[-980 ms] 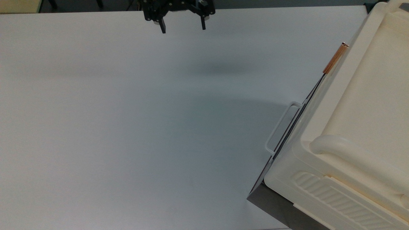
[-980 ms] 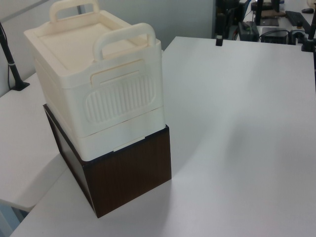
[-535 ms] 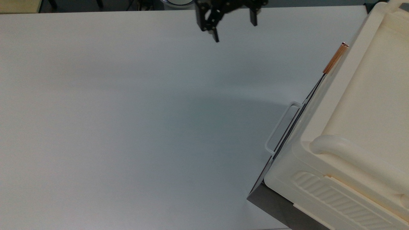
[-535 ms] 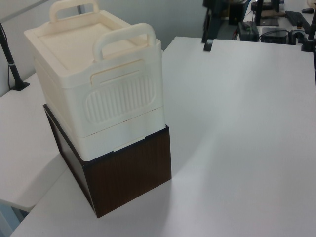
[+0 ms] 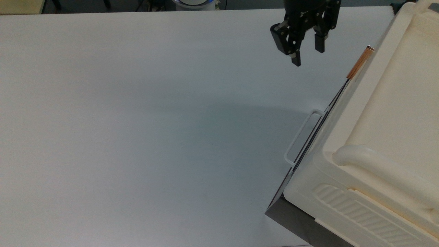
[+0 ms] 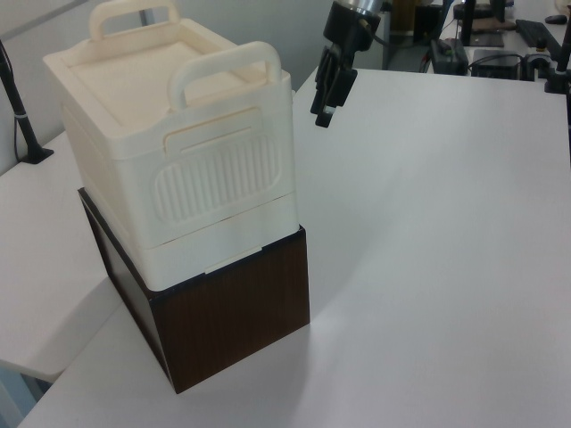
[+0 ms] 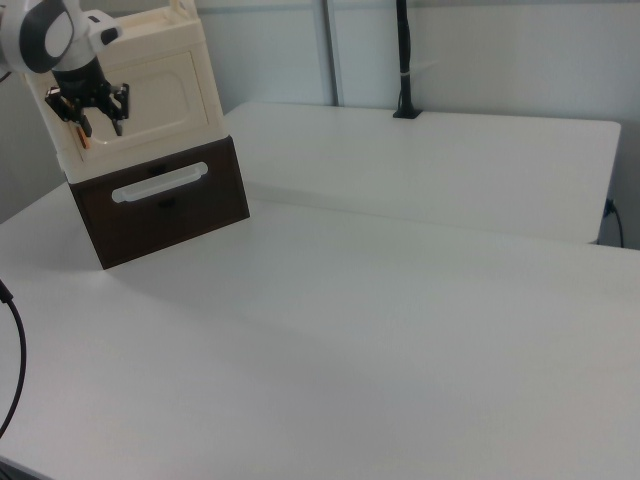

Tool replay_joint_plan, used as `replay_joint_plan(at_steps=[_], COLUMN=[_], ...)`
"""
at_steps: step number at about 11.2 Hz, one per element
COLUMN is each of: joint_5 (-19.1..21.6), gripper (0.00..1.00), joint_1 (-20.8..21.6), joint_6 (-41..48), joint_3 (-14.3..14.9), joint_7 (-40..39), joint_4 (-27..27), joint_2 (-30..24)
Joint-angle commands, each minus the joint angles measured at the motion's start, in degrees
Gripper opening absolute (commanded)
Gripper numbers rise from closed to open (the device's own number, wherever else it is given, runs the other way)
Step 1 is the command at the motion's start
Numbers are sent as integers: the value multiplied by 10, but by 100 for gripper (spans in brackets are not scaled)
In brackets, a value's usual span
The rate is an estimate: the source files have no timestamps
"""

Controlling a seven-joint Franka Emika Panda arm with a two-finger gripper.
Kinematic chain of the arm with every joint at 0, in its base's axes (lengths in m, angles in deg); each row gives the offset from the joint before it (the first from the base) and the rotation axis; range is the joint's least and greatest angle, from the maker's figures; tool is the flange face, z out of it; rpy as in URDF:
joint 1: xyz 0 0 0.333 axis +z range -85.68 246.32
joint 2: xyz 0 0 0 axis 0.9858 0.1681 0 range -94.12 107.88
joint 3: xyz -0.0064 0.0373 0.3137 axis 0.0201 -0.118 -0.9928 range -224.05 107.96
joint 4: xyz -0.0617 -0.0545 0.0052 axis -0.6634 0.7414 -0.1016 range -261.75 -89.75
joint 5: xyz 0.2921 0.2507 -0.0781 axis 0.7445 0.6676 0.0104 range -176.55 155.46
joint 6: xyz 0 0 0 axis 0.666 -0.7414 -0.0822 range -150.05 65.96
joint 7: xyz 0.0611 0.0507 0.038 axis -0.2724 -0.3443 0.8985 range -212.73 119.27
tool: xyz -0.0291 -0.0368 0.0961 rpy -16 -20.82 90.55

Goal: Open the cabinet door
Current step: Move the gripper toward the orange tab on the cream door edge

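Observation:
The cabinet door [image 7: 168, 88] is a cream-white recessed panel on the front of the cream cabinet [image 6: 178, 152]. It looks shut. Its copper-orange bar handle [image 5: 358, 63] runs along the door's edge nearest the arm. My gripper [image 5: 308, 56] hangs open with nothing between its fingers, a short way to the top view's left of that handle and apart from it. In the left view my gripper [image 6: 323, 111] hovers above the table beside the cabinet's far corner. In the right view my gripper [image 7: 98, 122] is in front of the door's left edge.
The cream cabinet stands on a dark brown drawer box [image 6: 232, 312] whose front carries a white loop handle [image 5: 302, 137]. The white table [image 5: 137, 120] stretches wide to the top view's left. A black pole [image 7: 402, 60] stands at the far table's edge.
My gripper has travelled to the top view's right and a little lower, from the table's far middle to just beside the copper handle. It is closing but still partly open. The cabinet has not moved.

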State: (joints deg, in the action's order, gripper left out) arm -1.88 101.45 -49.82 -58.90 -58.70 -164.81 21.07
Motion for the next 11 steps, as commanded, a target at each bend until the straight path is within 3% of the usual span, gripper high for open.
replay_joint_plan(at_steps=[1, 7, 11], joint_5=[-22, -35, -37], gripper=[50, 50, 31], joint_1=[35, 76, 78], joint_6=[-20, -74, -124], joint_3=[1, 8, 9], joint_7=[-18, -19, -20], joint_4=[10, 14, 38], joint_2=[8, 21, 51])
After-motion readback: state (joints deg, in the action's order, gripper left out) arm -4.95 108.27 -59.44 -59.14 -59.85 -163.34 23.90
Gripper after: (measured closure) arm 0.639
